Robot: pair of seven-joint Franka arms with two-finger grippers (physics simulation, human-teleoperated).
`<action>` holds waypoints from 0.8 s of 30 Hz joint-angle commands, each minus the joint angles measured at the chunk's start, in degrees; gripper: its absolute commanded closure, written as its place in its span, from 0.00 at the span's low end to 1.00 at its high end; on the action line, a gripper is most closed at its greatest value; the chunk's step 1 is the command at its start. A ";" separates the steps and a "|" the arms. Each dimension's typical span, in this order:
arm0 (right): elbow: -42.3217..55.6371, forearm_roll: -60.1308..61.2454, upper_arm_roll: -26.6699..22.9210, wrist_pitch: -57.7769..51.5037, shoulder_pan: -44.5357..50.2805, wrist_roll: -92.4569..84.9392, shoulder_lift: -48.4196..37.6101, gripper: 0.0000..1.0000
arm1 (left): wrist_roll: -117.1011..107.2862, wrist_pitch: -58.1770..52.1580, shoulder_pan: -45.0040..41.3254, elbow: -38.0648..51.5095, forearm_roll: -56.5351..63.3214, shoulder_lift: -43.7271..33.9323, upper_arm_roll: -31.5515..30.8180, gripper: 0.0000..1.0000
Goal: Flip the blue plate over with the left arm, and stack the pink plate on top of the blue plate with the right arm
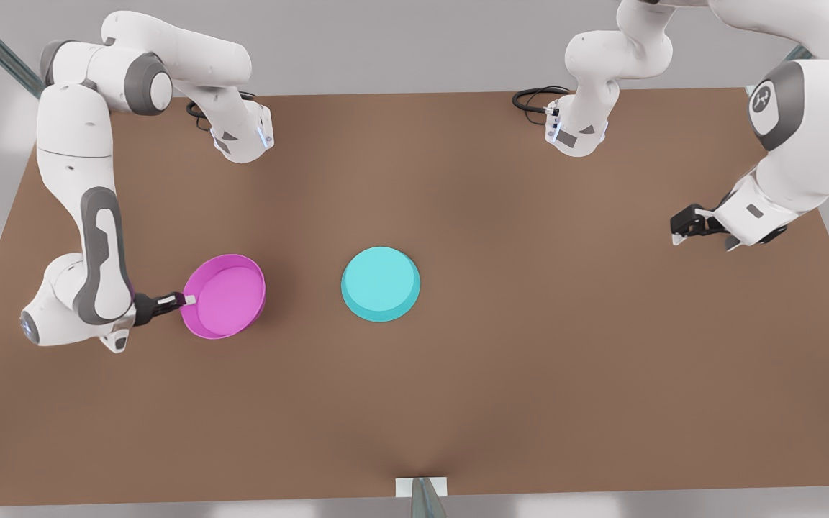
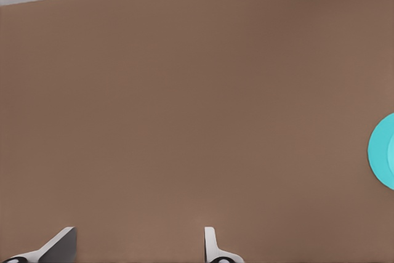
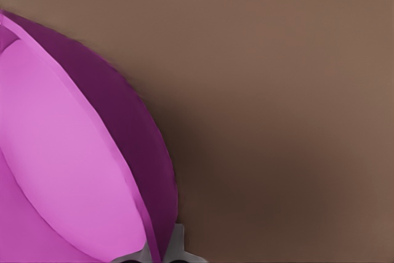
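Note:
The blue plate (image 1: 380, 283) lies in the middle of the brown table (image 1: 529, 360), its flat base facing up and its rim down. Its edge also appears in the left wrist view as the blue plate (image 2: 383, 151). The pink plate (image 1: 224, 296) is on the front view's left, open side up and tilted. My right gripper (image 1: 186, 299) is shut on its rim on the side away from the blue plate. In the right wrist view the pink plate (image 3: 74, 152) runs down between the fingertips (image 3: 178, 244). My left gripper (image 1: 681, 232) waits open over bare table at the front view's right, holding nothing, its fingertips (image 2: 210, 241) wide apart.
Both arm bases stand at the table's far edge, with black cables (image 1: 533, 98) beside them. A small white bracket (image 1: 421, 489) sits at the near edge. Bare table lies between the two plates and all around the blue one.

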 commanded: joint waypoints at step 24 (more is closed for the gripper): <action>-2.03 6.58 3.09 -0.28 15.92 6.99 -0.62 0.78 | -0.65 -0.17 -0.20 0.09 0.07 -0.18 0.00 0.00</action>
